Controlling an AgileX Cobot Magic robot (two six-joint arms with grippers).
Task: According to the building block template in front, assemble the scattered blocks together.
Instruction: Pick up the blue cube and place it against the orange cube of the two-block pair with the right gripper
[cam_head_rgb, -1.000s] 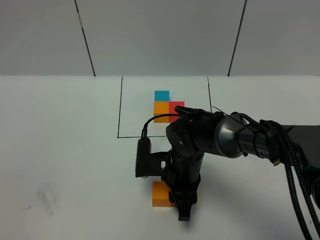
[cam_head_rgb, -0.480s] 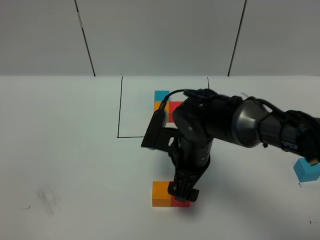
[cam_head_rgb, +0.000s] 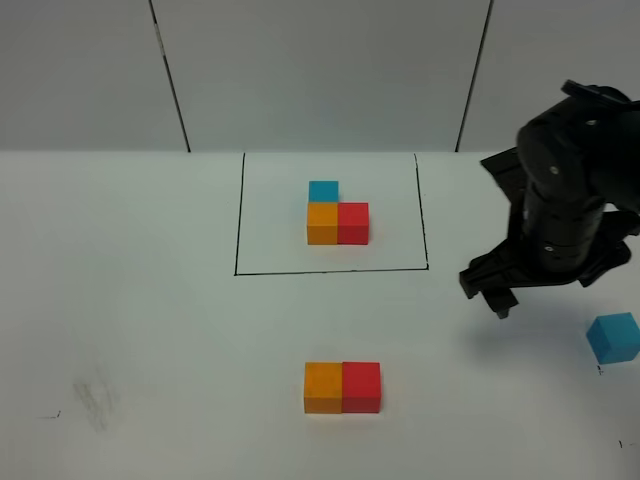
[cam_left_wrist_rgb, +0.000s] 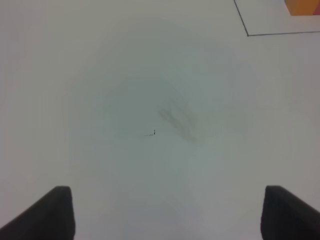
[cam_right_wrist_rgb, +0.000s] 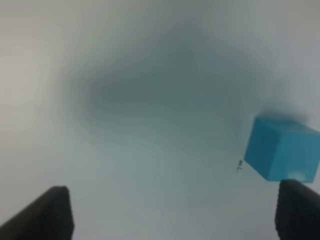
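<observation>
Black right arm sits at the right side of the overhead view, folded over with the wrist bent down, so the right gripper points at the white table, just right of the black outline at its near right corner. Its jaws are spread wide, nothing between them. I see the sky-blue cube nearer and to the right of that gripper, apart from it. At near centre the orange cube and red cube touch side by side, orange on the left. Farther back, inside the outline, lies the template: blue behind orange, red right of orange. My left gripper hangs over bare table, jaws apart, holding nothing.
</observation>
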